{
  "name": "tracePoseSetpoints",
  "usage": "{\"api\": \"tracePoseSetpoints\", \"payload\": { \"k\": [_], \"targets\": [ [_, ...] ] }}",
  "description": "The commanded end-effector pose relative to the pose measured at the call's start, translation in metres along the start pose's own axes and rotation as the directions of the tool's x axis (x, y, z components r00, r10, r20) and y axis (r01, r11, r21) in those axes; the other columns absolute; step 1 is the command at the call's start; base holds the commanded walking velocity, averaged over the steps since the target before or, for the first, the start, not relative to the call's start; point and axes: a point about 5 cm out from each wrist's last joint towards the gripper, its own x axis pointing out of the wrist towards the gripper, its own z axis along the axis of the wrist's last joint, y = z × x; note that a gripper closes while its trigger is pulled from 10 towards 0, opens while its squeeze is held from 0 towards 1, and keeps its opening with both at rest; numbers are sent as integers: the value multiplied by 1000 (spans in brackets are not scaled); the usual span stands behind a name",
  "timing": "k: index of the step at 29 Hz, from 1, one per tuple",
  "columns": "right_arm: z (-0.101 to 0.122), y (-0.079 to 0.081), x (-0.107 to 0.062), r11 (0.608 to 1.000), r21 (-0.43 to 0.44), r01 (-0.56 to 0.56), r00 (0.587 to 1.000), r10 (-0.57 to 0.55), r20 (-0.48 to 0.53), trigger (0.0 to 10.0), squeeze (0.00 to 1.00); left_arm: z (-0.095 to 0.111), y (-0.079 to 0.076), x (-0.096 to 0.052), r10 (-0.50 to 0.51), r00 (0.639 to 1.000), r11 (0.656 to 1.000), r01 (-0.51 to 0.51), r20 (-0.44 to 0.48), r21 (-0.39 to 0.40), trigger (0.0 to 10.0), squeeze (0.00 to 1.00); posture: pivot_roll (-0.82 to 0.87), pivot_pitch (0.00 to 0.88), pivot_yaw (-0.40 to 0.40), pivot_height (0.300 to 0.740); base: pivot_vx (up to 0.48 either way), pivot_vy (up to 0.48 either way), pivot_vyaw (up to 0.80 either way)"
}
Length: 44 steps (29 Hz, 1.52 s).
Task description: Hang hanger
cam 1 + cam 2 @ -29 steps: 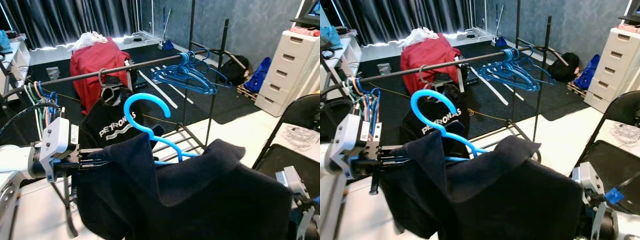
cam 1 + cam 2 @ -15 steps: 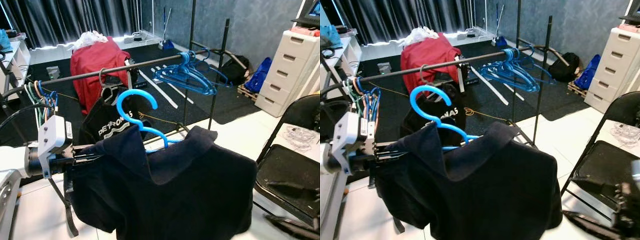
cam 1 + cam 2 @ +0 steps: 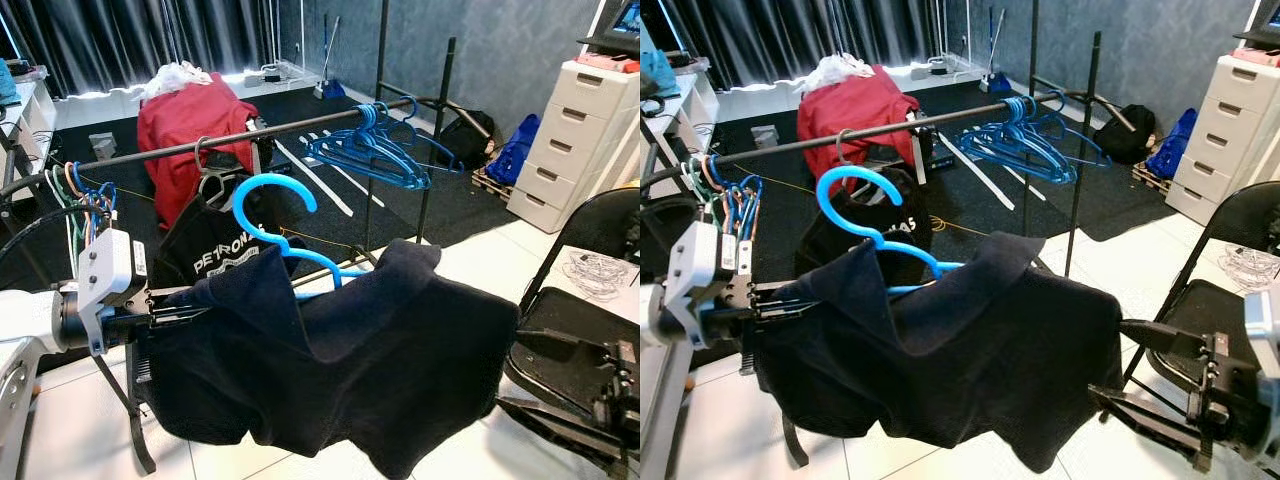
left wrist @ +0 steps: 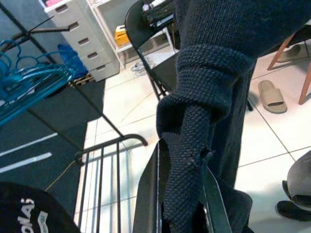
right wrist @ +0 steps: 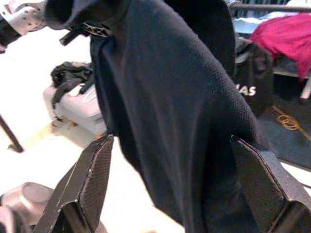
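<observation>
Left gripper (image 3: 185,316) clamped on a fold of the dark knit garment (image 3: 380,370), at the shoulder end; fabric bunched between the two fingers in the left wrist view. Garment draped over the blue hanger (image 3: 285,245), hook curling up above the collar, open side facing right, along the rail (image 3: 250,138).

Right gripper (image 3: 1160,375) spread wide, nothing between the fingers, low and just off the garment's far hem; cloth in front of the open fingers in the right wrist view.

Step in hand, judged: carry phase, hanger and garment held up short of the rail, hook not yet over it. Hook below and nearer than the rail, roughly in line with the gap between the black printed shirt (image 3: 225,255) already hung and the bunch of empty blue hangers (image 3: 375,155) further along.

Next move calls for: close right gripper on the garment's free side, before the lift to the rail. Risk: grip is on cloth, not hanger, so hanger may tilt or slip.
</observation>
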Motion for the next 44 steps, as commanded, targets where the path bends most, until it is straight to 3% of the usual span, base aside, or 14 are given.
{"api": "tracePoseSetpoints", "payload": {
  "k": [1, 13, 19, 22, 32, 37, 41, 42, 44],
  "targets": [
    [-2, -1, 3, 1000, -2, 2, 1000, -2, -5, 10000, 0, 5, -1, 2, -10, 999, 1000, 10, 42, 2, 10000, 0, -105, 0, 11, 740, 0, 0, 0],
    [-13, -6, 15, 999, -16, 43, 998, -44, -37, 10000, 0, 7, -4, 3, -17, 999, 1000, 17, 46, 1, 10000, 0, -101, 0, 5, 740, 0, 0, 0],
    [-13, -18, 7, 991, -53, 121, 990, -124, -61, 10000, 0, 8, -4, 3, -12, 999, 1000, 12, 45, -1, 10000, 0, -103, 0, 4, 740, 0, 0, 0],
    [-2, -23, 1, 986, -62, 155, 988, -156, -8, 10000, 0, 7, -6, 3, -20, 999, 1000, 21, 41, -8, 10000, 0, -102, 0, 3, 740, 0, 0, 0],
    [5, -19, 3, 991, -68, 113, 994, -112, 19, 10000, 0, 8, -7, 2, -26, 999, 1000, 26, 33, -10, 10000, 0, -99, 0, 1, 740, 0, 0, 0],
    [-2, -20, 4, 992, -63, 109, 993, -111, -26, 10000, 0, 9, -7, 3, -28, 999, 1000, 28, 36, -8, 10000, 0, -99, 0, -1, 740, 0, 0, 0],
    [-21, -23, 7, 990, -58, 130, 982, -136, -130, 10000, 0, 12, -8, 6, -35, 998, 999, 35, 47, -3, 10000, 0, -96, 0, -2, 740, 0, 0, 0],
    [-26, -23, 8, 990, -45, 134, 980, -139, -143, 8431, 0, 13, -9, 6, -38, 998, 999, 38, 50, -1, 10000, 0, -95, 0, -2, 740, 0, 0, 0],
    [-26, -23, 8, 990, -45, 134, 980, -139, -143, 8431, 0, 13, -9, 6, -38, 998, 999, 38, 50, -1, 10000, 0, -95, 0, -2, 740, 0, 0, 0]
  ]
}}
